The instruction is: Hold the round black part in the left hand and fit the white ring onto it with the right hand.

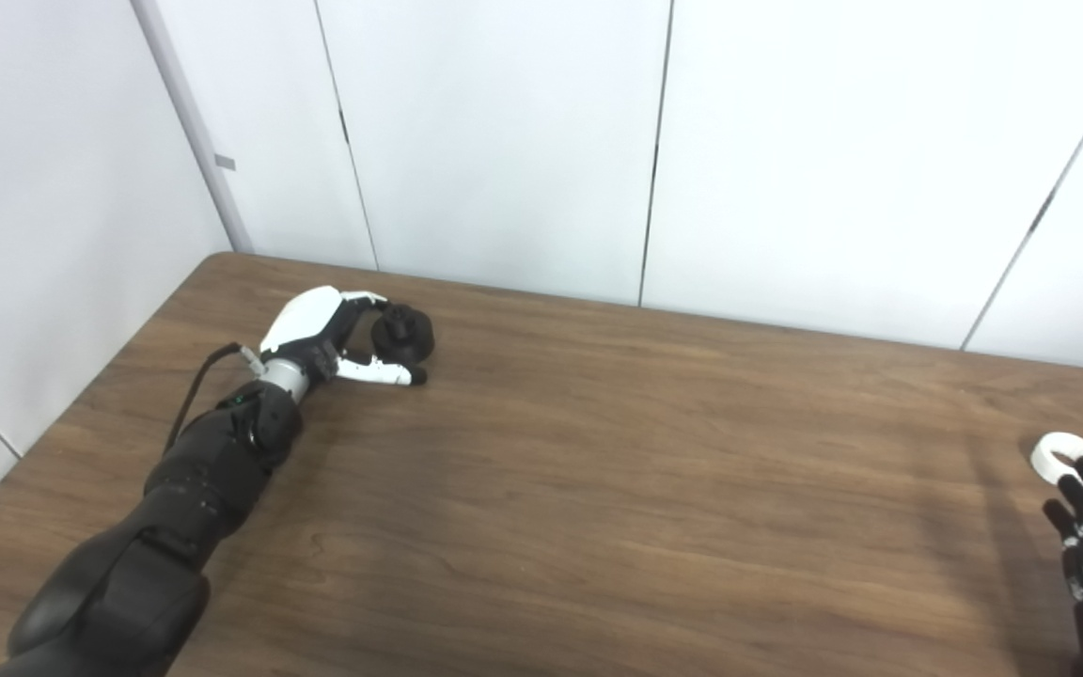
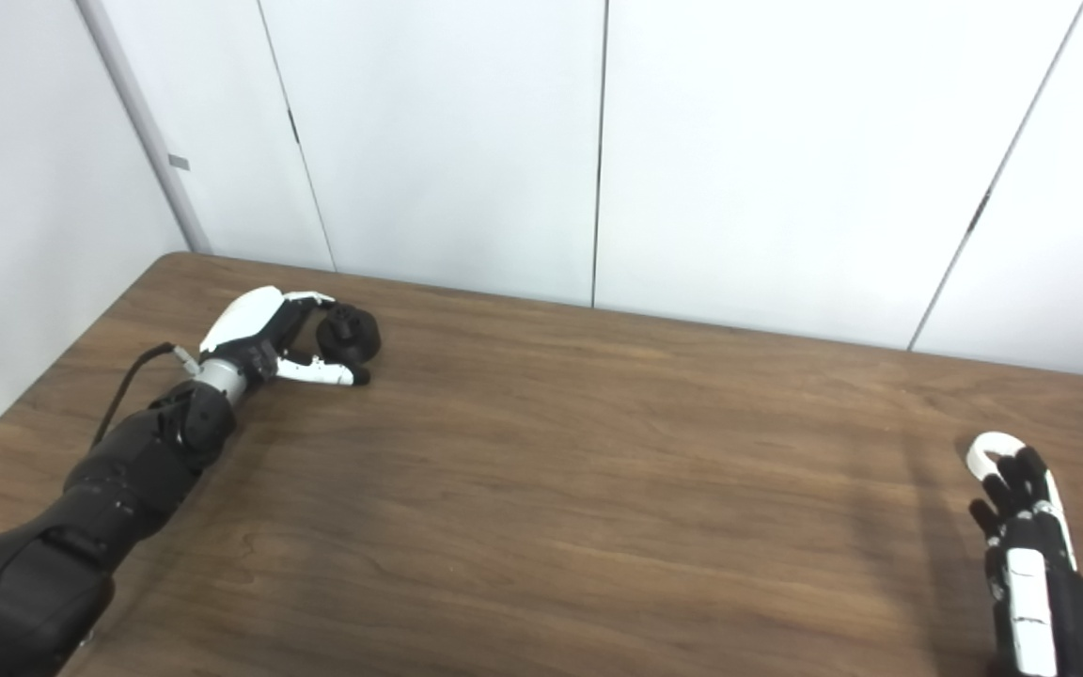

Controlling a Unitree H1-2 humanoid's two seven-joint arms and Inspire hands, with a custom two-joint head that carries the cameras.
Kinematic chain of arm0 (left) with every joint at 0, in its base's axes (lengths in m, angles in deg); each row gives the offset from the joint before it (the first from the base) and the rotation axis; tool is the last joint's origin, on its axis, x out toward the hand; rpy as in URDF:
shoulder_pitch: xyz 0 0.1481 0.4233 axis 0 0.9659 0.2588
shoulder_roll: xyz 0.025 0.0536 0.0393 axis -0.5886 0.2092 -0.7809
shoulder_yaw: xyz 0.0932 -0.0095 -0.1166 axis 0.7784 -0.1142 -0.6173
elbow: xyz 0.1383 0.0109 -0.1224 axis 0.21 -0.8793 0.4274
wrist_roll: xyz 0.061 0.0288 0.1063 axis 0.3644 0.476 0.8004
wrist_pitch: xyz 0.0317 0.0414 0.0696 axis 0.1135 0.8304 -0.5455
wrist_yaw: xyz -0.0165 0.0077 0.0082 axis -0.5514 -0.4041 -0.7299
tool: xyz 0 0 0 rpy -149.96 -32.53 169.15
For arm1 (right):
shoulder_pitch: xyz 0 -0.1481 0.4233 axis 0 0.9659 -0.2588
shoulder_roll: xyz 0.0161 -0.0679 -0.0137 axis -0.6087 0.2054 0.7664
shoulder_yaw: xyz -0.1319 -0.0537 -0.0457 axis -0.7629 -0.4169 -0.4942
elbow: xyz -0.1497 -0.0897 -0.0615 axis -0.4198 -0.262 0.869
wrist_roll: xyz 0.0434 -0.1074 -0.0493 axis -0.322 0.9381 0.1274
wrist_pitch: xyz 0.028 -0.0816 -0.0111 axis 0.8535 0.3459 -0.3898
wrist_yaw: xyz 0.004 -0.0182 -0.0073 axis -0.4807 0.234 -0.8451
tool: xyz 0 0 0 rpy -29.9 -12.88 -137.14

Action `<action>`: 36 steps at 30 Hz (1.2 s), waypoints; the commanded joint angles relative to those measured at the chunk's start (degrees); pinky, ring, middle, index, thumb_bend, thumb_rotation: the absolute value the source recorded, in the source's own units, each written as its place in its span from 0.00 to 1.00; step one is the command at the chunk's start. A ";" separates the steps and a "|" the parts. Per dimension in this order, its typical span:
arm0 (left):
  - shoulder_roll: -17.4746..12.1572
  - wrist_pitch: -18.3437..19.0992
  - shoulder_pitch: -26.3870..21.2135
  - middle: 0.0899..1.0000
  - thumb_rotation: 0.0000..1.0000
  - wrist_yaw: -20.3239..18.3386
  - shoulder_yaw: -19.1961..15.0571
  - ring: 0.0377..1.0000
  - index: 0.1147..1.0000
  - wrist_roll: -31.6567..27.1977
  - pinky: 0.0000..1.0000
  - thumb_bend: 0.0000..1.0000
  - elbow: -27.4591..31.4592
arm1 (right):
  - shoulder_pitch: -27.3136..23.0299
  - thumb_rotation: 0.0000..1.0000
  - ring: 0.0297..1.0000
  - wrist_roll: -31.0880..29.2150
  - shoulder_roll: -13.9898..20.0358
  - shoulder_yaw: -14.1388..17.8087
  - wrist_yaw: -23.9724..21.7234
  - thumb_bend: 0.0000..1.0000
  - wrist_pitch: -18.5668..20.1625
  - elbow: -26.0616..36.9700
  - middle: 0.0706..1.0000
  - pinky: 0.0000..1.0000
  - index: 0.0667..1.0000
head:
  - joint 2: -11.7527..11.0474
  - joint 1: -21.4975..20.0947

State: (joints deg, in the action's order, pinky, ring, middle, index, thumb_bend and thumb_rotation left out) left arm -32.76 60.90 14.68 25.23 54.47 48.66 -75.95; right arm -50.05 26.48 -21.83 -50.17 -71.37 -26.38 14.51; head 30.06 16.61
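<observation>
One black part (image 1: 402, 332) and one white ring (image 1: 1057, 453) lie on the wooden table (image 1: 598, 489), well apart at opposite sides. The part is round and dark, with a raised knob on top; the left hand (image 1: 321, 337) cups it at the far left, fingers curled around it, thumb stretched along the table beside it. The right hand (image 2: 1030, 545) reaches the ring at the right edge, fingertips (image 2: 1021, 475) over it; whether it grips cannot be told.

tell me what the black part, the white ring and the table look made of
Round black part: likely matte plastic or rubber, dull with no glints. White ring: probably smooth plastic, evenly white. Table: wood or wood-look laminate, brown grain streaks with a soft sheen.
</observation>
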 commanded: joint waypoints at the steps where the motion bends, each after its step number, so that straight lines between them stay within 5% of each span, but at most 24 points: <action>1: -0.32 -0.58 -2.43 0.88 0.36 -0.72 0.44 0.93 0.74 -0.22 0.95 0.97 -0.69 | 2.43 0.82 0.96 -0.54 -1.11 0.01 0.01 0.27 -0.12 -1.05 0.96 0.93 0.96 | 0.05 0.11; 11: -0.31 -0.63 -2.74 0.85 0.26 -0.92 0.89 0.92 0.65 -0.47 0.95 0.91 -0.54 | 2.13 0.81 0.96 -1.04 -1.20 0.13 0.19 0.29 0.54 -0.41 0.96 0.94 0.96 | 0.33 0.48; 36: -2.63 0.26 -1.48 0.84 0.29 -1.59 0.74 0.90 0.65 -0.69 0.95 0.95 1.60 | 1.77 0.85 0.98 -0.73 -0.88 0.29 0.20 0.28 0.89 0.15 0.98 0.95 0.98 | 0.88 0.87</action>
State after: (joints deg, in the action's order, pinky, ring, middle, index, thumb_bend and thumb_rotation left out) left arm -33.43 61.08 13.97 23.76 55.06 47.46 -75.25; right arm -49.66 25.93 -22.03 -50.05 -71.23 -24.78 15.56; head 30.94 17.40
